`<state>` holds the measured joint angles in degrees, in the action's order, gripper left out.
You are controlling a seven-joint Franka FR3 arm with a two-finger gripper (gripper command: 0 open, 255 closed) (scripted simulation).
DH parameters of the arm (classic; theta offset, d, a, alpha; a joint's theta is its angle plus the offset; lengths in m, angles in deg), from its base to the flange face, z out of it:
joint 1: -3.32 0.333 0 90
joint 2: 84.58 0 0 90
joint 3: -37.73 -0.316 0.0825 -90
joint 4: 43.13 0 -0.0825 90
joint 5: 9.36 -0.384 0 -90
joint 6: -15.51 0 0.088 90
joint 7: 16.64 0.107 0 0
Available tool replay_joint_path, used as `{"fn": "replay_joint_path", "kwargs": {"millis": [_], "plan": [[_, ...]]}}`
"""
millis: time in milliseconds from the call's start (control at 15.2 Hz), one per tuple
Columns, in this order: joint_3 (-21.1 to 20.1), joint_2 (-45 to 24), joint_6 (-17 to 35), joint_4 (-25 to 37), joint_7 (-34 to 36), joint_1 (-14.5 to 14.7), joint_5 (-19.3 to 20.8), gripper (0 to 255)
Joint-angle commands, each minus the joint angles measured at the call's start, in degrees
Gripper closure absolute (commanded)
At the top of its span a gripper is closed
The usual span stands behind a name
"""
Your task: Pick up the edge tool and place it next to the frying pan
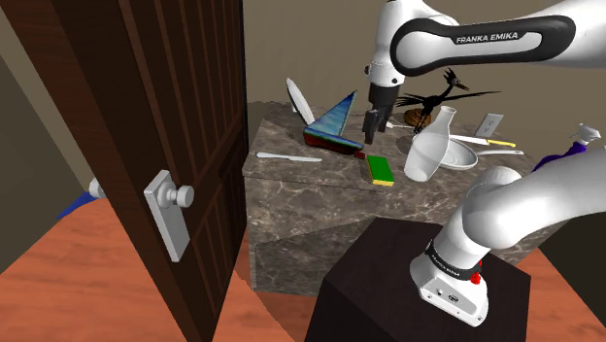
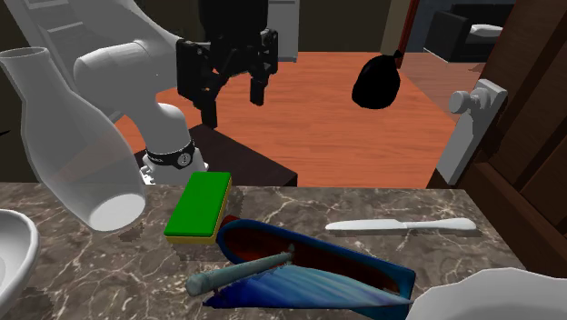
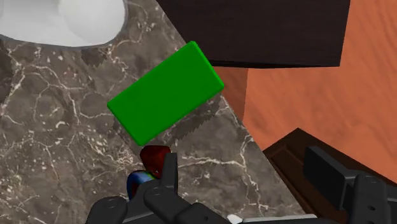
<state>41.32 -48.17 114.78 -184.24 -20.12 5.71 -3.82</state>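
The edge tool is a plain white knife (image 1: 288, 155) (image 2: 400, 225) lying flat on the marble counter (image 1: 291, 194), near its edge by the door. My gripper (image 1: 374, 126) (image 2: 234, 98) (image 3: 248, 184) hangs open and empty above the counter, over the gap between a toy sailboat (image 1: 335, 126) (image 2: 309, 268) and a green sponge (image 1: 380, 170) (image 2: 200, 205) (image 3: 165, 92). The knife lies well off toward the shoulder view's left of the gripper. The white frying pan (image 1: 464, 157) sits at the counter's other end, partly behind a clear flask (image 1: 427, 146) (image 2: 73, 136).
A dark wooden door with a white knob (image 1: 170, 209) (image 2: 472, 118) stands beside the counter's knife end. A white plate (image 1: 299, 100) leans behind the sailboat. A black bird figure (image 1: 442, 97) stands at the back. My dark stand (image 1: 418, 282) sits in front of the counter.
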Motion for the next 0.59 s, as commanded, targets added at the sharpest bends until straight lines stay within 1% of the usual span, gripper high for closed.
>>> {"fn": "replay_joint_path", "kwargs": {"millis": [0, 528], "plan": [[0.8, -2.9, 4.9, -0.2, -2.4, 0.9, -0.1, 0], [2.9, -16.7, 21.6, 2.9, -12.1, 5.1, -2.6, 0]]}}
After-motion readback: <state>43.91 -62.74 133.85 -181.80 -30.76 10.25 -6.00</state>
